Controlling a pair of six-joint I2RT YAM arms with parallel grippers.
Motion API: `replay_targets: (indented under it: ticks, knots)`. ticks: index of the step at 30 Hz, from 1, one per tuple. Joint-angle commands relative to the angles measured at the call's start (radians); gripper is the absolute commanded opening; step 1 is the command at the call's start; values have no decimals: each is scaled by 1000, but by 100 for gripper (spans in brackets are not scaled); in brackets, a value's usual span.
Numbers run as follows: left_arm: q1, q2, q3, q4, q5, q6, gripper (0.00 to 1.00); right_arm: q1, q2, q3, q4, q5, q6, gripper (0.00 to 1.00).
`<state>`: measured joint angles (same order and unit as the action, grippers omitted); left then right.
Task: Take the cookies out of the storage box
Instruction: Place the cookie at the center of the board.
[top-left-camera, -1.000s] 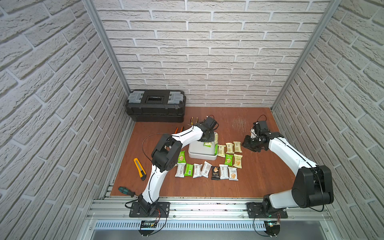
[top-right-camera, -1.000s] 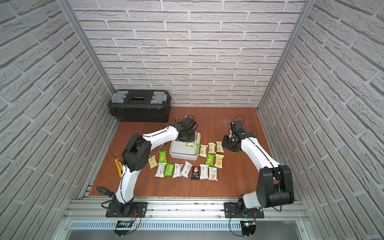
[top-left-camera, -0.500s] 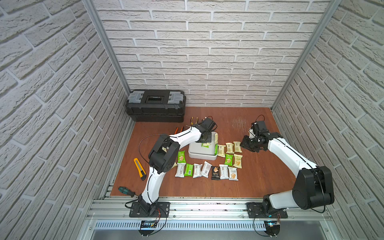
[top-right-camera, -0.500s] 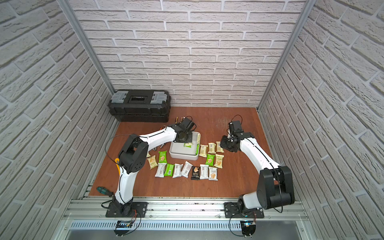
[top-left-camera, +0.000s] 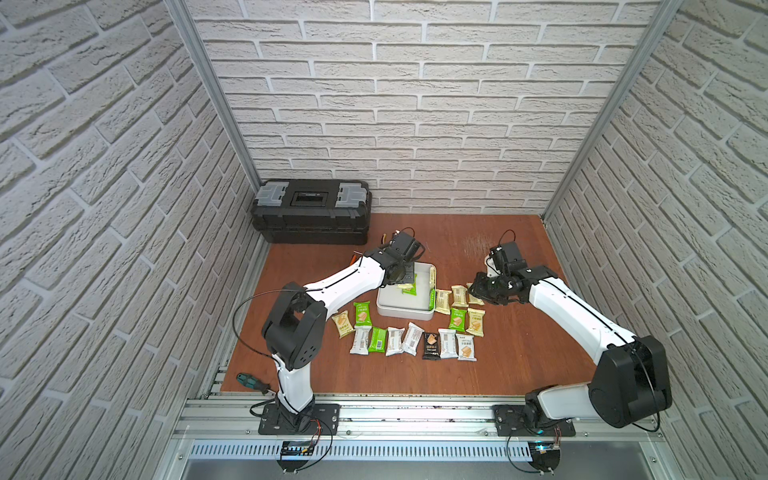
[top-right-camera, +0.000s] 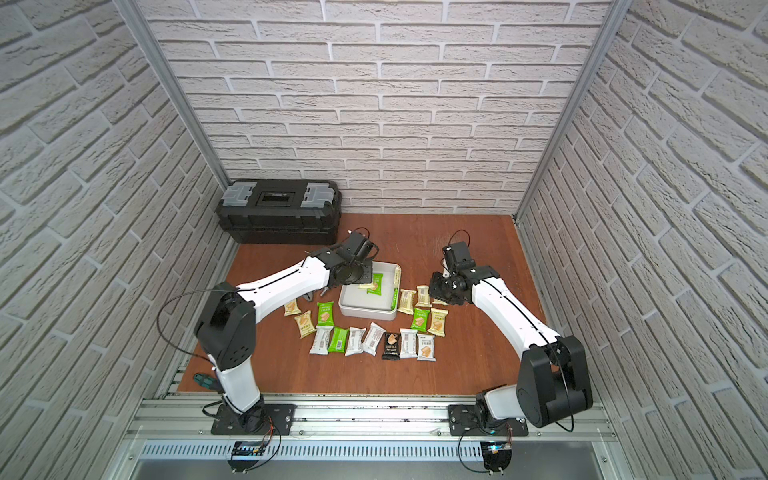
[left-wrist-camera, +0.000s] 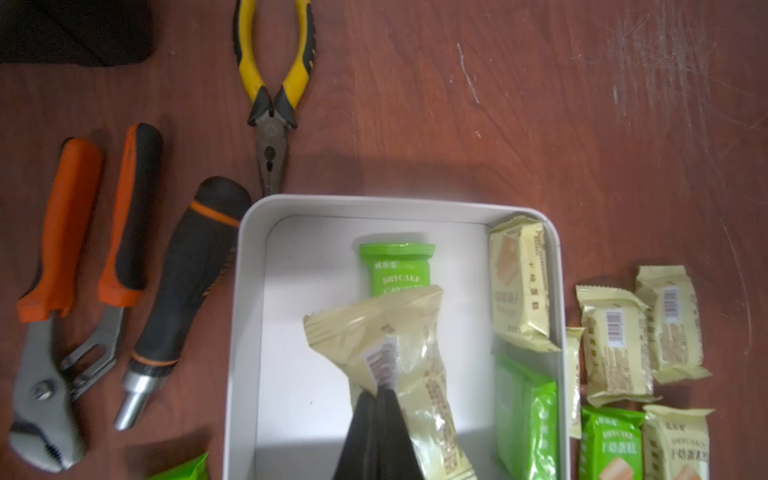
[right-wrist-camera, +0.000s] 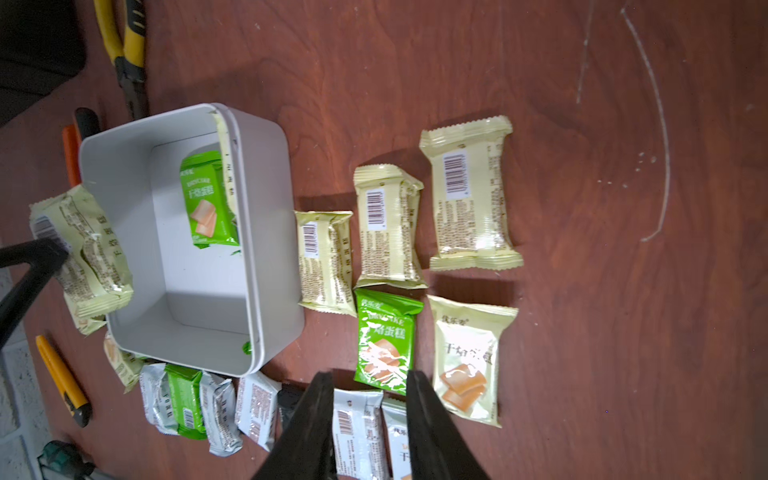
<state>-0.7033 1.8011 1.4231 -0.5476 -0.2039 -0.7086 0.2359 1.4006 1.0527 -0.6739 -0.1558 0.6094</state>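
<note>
— Where is the storage box (left-wrist-camera: 245, 332) found?
— On the table (top-left-camera: 498, 365), ringed by cookies (top-left-camera: 446, 343) laid flat. Three packets are seen inside. A pale yellow packet (left-wrist-camera: 395, 345) is pinched above it by the left fingers (left-wrist-camera: 376, 432), that arm being stretched forward, wrist bent down.
— And the right fingers (right-wrist-camera: 417, 386)?
— Held apart, empty, over packets beside the box.

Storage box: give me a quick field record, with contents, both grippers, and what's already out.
box: shallow white square storage box, on the brown wooden table
left gripper: shut on a pale yellow wrapped cookie packet, over the box
left inside: flat bright green packet; yellow packet and green packet against one wall
right gripper: open, empty, above laid-out packets outside the box
</note>
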Motion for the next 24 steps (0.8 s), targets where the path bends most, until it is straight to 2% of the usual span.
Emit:
replay_targets:
  ticks: [1,10,17,20,24]
  knots:
    - [19,-101,-95,-19,-47,-62,0,44,20,55,20,-4,34,34]
    - [82,-368,-346,-115,-151,-288,0,169,109,151,40,4,97,34]
    - [152,-564,-519,-227,-154,-521,0,221,147,190,43,14,108,34]
    - [162,-634,-559,-301,-226,-585,0,227,152,206,40,18,107,34]
    - [225,-710,-665,-303,-173,-673,0,230,171,235,43,-10,108,34]
